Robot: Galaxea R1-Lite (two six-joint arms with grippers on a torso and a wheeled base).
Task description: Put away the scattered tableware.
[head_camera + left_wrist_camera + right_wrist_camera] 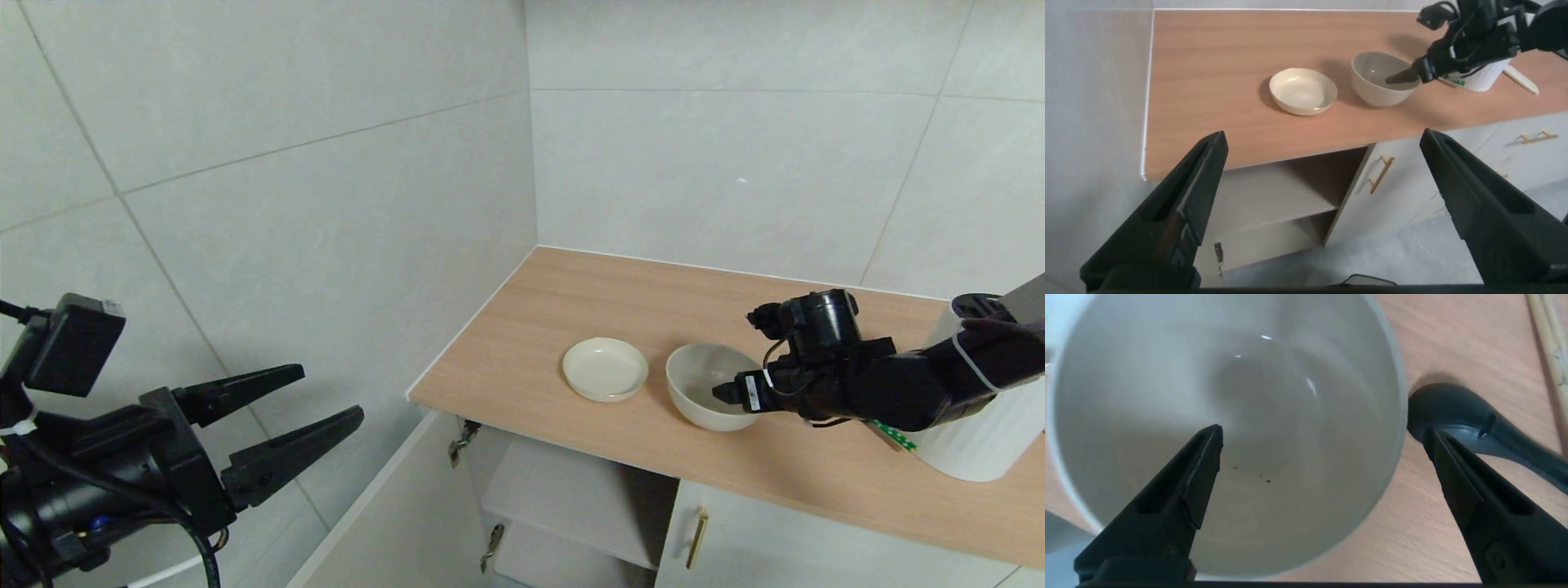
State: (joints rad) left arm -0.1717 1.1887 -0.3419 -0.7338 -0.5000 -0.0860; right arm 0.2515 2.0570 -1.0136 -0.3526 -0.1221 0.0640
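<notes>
A deep off-white bowl (700, 384) stands near the front edge of the wooden counter (620, 302), with a small cream saucer (606, 369) just to its left. My right gripper (729, 390) is open at the bowl and straddles its right rim. In the right wrist view one finger (1167, 506) hangs inside the bowl (1233, 416) and the other is outside it, by a dark spoon (1470, 425) lying on the counter. My left gripper (331, 394) is open and holds nothing, well left of the counter and above its level. The left wrist view has the saucer (1303, 90), the bowl (1380, 77) and the right gripper (1413, 75).
A white container (980, 445) stands on the counter under my right arm. A light chopstick (1547, 343) lies past the spoon. Below the counter a cabinet (563, 498) stands open with a shelf inside; the door (775, 539) beside it is closed. Tiled walls bound the left and back.
</notes>
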